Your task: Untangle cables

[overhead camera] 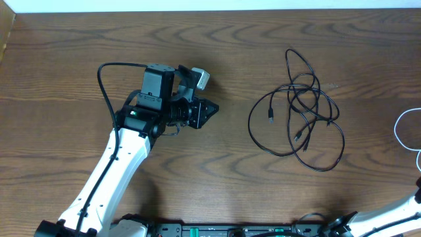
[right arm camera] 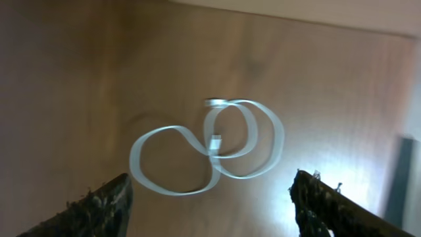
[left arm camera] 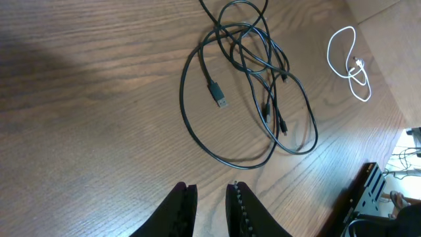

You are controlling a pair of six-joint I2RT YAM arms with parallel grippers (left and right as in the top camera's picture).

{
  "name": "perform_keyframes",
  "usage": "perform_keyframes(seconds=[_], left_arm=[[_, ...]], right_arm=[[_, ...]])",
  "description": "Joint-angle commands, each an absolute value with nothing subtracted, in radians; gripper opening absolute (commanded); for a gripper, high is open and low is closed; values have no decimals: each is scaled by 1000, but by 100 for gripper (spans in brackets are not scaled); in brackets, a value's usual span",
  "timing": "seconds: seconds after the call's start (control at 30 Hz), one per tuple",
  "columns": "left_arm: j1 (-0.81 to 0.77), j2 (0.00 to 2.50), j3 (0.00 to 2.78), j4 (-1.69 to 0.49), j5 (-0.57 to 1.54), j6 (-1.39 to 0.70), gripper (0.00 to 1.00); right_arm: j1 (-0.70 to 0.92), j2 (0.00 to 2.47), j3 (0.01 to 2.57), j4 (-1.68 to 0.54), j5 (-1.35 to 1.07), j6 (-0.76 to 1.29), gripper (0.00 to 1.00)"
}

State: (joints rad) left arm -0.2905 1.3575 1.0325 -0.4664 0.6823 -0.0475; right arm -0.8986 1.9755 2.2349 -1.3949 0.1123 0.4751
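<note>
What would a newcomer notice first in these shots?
A tangle of black cables sprawls in loose loops on the wooden table, right of centre. A white cable lies apart in small loops near the right edge, with the right gripper wide open over it. The left gripper points at the tangle, empty, jaws slightly apart.

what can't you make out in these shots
white cable: overhead, cut off by the right edge; right wrist view, blurred throughout.
black cables: overhead, too thin to tell how many cords there are or which crosses on top.
left fingers: left wrist view, cut off by the bottom edge.
right fingers: outside the overhead frame; right wrist view, blurred and cut by the bottom edge.
</note>
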Motion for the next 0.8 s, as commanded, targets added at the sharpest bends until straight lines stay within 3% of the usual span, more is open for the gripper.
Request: perform_keyframes(seconds=[0.0,0.27,0.4,0.77], left_arm=[[-291,1336,1048,-454,698,-30,21],[-291,1319,1048,-424,699,-30,21],[-291,1278,1048,-427,683,-31,21],[-182,1129,1048,-509,597,-46,21]], right_arm=[[-821,1892,2248,-1359,-74,273,75],[-532,1871,2220,-1335,-272,-65,79],[-361,1872,2162,-1332,-200,-84,78],[-87,1872,1809,-1198,-201,-166,79]])
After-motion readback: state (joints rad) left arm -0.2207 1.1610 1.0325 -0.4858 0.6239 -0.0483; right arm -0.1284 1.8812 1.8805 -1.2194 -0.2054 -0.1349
